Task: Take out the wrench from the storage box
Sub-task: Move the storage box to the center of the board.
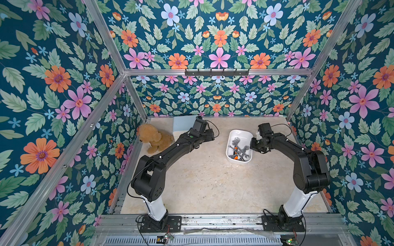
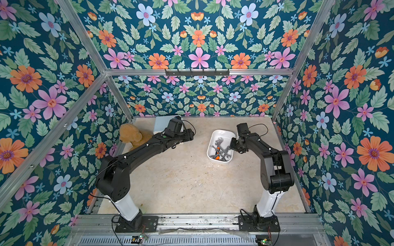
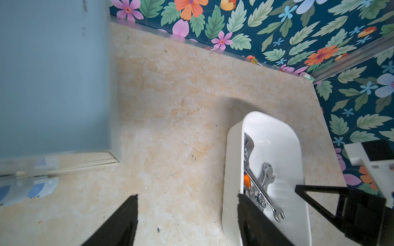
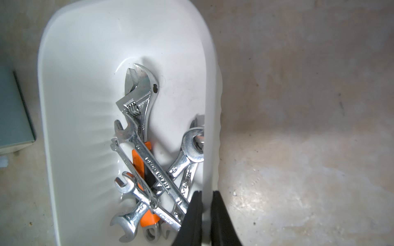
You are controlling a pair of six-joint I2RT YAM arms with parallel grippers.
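The storage box sits pinned, my right gripper clamped on its wall, my left gripper hanging spread just beside it. Inside lies the tangled pile; I'd pinch the top wrench squarely by its shaft and lift straight.

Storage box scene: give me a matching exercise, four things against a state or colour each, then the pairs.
1 storage box
2 adjustable wrench
3 teddy bear
4 left gripper

a open, holding nothing
b tan, outside the box
c wall pinched by the shut right gripper
d steel, lying in the box

Pairs: 1-c, 2-d, 3-b, 4-a
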